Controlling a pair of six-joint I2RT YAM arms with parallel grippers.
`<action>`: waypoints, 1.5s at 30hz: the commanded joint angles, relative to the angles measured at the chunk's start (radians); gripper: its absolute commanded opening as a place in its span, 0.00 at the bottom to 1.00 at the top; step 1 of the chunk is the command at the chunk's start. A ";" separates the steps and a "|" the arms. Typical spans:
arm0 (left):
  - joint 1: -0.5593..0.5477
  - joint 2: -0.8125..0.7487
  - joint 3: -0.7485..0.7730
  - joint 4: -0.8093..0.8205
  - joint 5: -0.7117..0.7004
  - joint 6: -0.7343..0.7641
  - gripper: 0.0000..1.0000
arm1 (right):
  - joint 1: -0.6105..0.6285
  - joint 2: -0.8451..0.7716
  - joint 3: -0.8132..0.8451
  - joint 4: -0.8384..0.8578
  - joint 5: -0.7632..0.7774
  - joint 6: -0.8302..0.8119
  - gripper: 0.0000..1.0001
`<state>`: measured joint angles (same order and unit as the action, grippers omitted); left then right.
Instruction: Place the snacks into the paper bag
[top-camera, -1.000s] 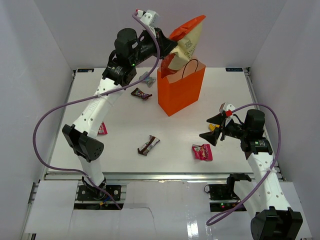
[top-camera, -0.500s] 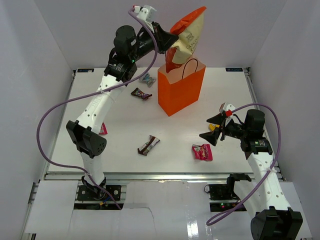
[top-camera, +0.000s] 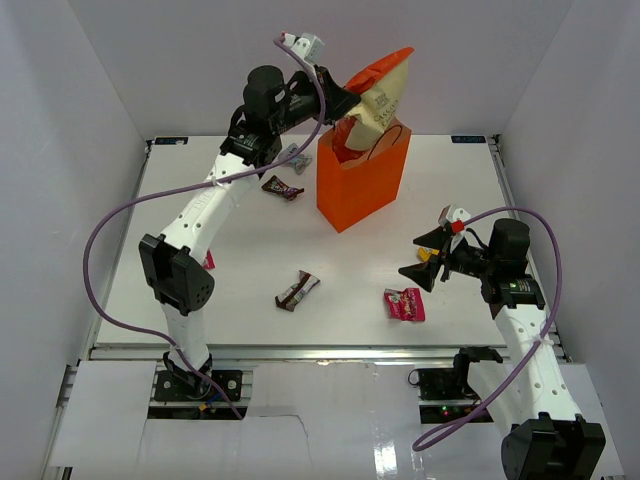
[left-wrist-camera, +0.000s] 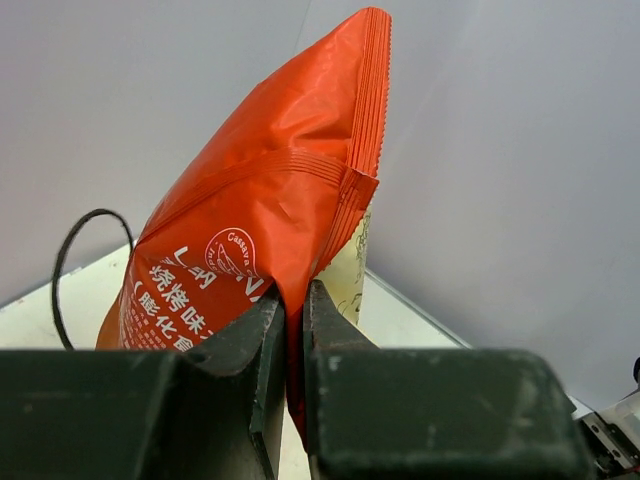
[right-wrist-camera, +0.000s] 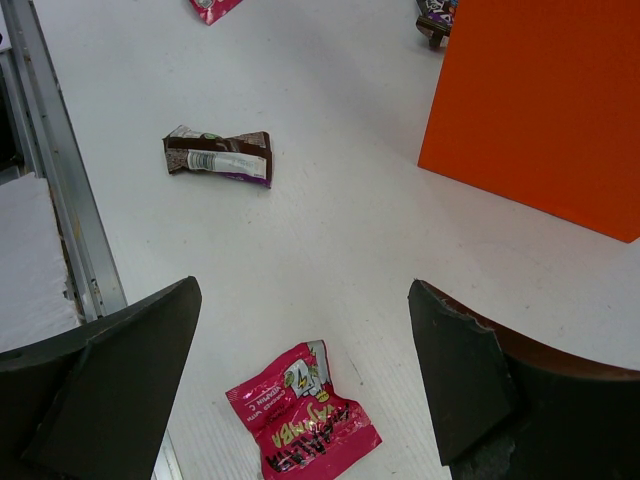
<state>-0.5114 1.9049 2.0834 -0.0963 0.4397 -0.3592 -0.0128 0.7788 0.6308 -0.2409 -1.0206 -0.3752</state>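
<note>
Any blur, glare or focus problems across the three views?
Top external: even, soft light, faint shadows, no motion smear, and some glare on the glossy front strip. Left wrist: the chip bag is sharp with a mild sheen, while the left gripper is dark with little detail. Right wrist: the pink packet and candy bar are crisp; the right gripper is dark and soft-edged.

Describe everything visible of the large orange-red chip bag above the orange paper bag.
The large orange-red foil chip bag is glossy, with a cream face, a crimped top seal, white printed characters and a round logo. It hangs tilted, seal upward, pinched between the left gripper's fingers. Its lower end appears to dip into the orange paper bag's open mouth.
</note>
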 joint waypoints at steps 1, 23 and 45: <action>0.013 -0.102 -0.020 0.069 0.021 0.005 0.00 | 0.001 0.000 0.007 -0.005 -0.013 -0.011 0.90; 0.042 -0.134 0.023 -0.017 -0.036 -0.017 0.88 | 0.001 0.011 0.013 -0.021 0.002 -0.030 0.90; 0.045 -1.089 -1.167 -0.278 -0.279 0.103 0.98 | 0.582 0.376 0.156 -0.465 0.838 -0.347 0.99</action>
<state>-0.4706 0.8230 1.0069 -0.3080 0.1368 -0.2520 0.4873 1.1164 0.8314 -0.6289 -0.3992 -0.6674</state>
